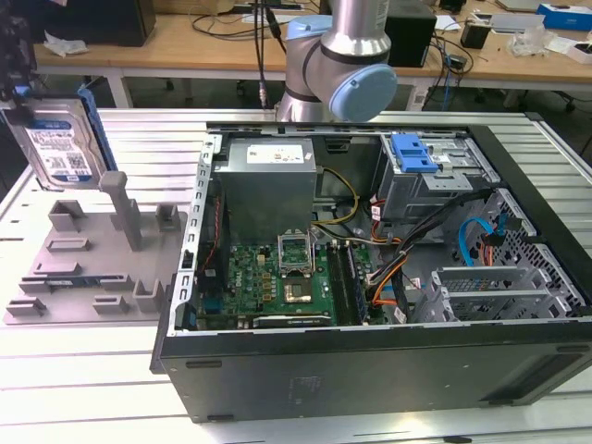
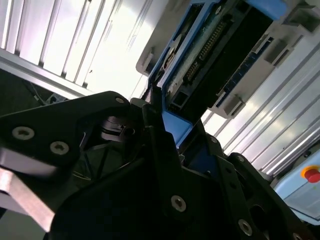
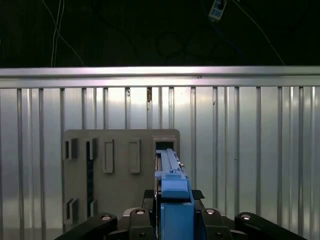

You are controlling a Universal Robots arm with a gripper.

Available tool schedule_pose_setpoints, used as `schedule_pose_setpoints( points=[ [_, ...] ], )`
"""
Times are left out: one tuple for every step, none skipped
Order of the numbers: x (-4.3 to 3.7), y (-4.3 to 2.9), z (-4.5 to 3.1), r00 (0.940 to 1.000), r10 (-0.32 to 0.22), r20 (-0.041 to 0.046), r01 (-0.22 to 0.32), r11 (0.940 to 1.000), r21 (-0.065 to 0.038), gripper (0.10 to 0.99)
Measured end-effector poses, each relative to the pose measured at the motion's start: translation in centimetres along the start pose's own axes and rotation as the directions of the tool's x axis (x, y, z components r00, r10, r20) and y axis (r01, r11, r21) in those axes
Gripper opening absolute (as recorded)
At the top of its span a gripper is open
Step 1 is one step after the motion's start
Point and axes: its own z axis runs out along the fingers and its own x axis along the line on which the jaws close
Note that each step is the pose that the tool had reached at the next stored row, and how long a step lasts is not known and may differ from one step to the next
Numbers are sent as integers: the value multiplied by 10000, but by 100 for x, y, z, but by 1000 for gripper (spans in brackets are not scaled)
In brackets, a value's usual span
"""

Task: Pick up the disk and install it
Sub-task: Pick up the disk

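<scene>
Disk is seen held above the grey fixture tray, its blue carrier edge clamped in the closed end effector. It is judged rigid, fairly heavy and shock-sensitive; the carrier frame is best gripped.

Exterior view: disk top hidden behind the gripper at 10 o'clock; gripper cut by frame edge; robot arm cut off at 12 o'clock. First wrist view: disk edge-on, label face hidden.
</scene>
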Motion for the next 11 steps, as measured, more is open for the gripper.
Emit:
schedule_pose_setpoints(
  points=[
    [1,-3,-66,10000,0,0,0,10000,0,369],
    [2,-6,-139,10000,0,0,0,10000,-1,369],
    [3,-9,-217,10000,1,0,-1,10000,0,369],
    [3,-11,-259,10000,0,0,0,10000,0,369],
    [4,-12,-295,10000,0,0,0,10000,0,369],
    [5,-15,-352,10000,0,0,0,10000,0,369],
    [6,-18,-414,10000,0,0,0,10000,0,369],
    [6,-20,-471,10000,0,0,0,10000,0,369],
    [7,-21,-498,10000,0,0,0,10000,1,369],
    [7,-23,-533,10000,0,0,0,10000,0,369],
    [8,-25,-581,10000,0,0,0,10000,-1,369]
  ],
)
